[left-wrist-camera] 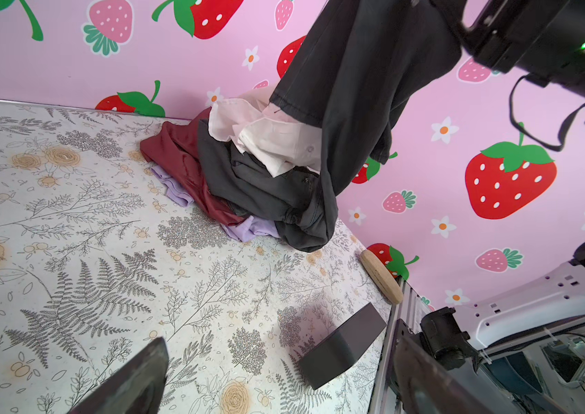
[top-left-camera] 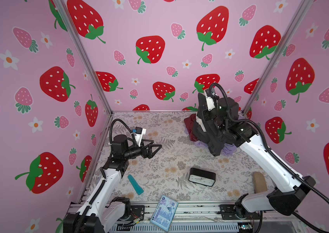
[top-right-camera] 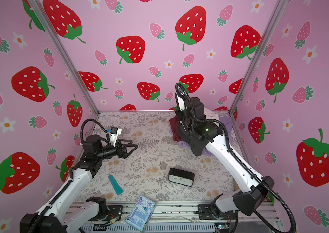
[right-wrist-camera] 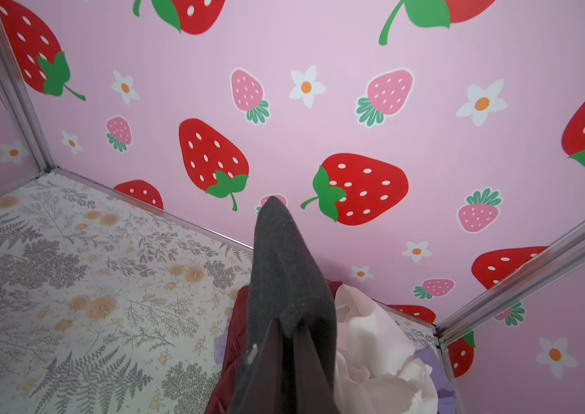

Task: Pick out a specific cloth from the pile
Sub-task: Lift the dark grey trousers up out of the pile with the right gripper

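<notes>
My right gripper (right-wrist-camera: 285, 329) is pinching the cloth (left-wrist-camera: 355, 89), which is hanging straight down onto the pile (left-wrist-camera: 183, 161). My left gripper (top-left-camera: 156, 144) is hovering open, well apart.

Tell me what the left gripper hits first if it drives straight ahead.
Likely the cloth, where it drapes onto the pile; only bare table lies before it. Depth is unclear.

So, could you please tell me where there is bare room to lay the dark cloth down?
Bare: the middle of the table, between the left pincer, the black clock and the pile. Crowded: the pile's far corner.
</notes>
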`<act>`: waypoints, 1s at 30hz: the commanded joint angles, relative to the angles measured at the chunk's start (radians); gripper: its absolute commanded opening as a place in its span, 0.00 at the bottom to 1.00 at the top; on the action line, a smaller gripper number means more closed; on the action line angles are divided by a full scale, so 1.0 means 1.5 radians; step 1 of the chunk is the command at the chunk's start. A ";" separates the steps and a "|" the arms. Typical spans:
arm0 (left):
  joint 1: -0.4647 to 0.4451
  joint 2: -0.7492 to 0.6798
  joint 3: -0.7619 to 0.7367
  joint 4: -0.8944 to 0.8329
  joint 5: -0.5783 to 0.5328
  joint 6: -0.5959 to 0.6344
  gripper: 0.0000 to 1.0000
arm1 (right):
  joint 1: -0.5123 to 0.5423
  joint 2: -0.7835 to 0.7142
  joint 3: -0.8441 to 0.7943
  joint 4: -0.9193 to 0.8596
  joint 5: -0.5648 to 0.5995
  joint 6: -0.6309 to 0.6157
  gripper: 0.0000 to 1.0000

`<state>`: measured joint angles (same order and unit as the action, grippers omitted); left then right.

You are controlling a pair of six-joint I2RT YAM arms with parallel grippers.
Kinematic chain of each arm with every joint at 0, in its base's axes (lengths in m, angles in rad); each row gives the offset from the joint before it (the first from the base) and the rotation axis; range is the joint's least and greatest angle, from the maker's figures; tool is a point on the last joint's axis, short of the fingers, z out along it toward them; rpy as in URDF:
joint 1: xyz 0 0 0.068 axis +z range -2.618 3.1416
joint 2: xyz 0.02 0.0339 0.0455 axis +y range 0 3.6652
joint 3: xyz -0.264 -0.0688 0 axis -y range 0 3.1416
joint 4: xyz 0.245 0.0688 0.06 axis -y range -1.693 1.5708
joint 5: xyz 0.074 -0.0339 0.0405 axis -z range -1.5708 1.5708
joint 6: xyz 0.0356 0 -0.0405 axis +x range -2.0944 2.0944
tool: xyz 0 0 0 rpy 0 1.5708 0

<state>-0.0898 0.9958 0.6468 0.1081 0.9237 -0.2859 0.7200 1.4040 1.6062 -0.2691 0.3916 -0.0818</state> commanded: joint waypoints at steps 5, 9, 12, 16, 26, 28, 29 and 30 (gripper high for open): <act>-0.003 -0.004 -0.006 0.018 0.005 -0.003 0.99 | 0.005 -0.022 0.047 0.124 -0.061 0.023 0.00; -0.003 -0.005 -0.008 0.021 0.004 -0.005 0.99 | 0.005 -0.016 0.071 0.166 -0.107 0.043 0.00; -0.003 -0.009 -0.010 0.022 0.003 -0.007 0.99 | 0.004 -0.003 0.099 0.186 -0.127 0.050 0.00; -0.003 -0.012 -0.011 0.022 0.002 -0.007 0.99 | 0.005 0.019 0.135 0.205 -0.133 0.049 0.00; -0.004 -0.013 -0.011 0.024 0.002 -0.010 0.99 | 0.006 0.053 0.246 0.211 -0.155 0.031 0.00; -0.004 -0.015 -0.011 0.025 0.002 -0.010 0.99 | 0.007 0.056 0.267 0.210 -0.164 0.029 0.00; -0.004 -0.016 -0.011 0.026 0.002 -0.010 0.99 | 0.008 0.057 0.277 0.210 -0.168 0.027 0.00; -0.003 -0.015 -0.011 0.025 0.002 -0.010 0.99 | 0.008 0.057 0.284 0.212 -0.170 0.027 0.00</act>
<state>-0.0898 0.9897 0.6289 0.1165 0.9234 -0.2935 0.7212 1.5043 1.9686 -0.0452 0.1761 -0.0238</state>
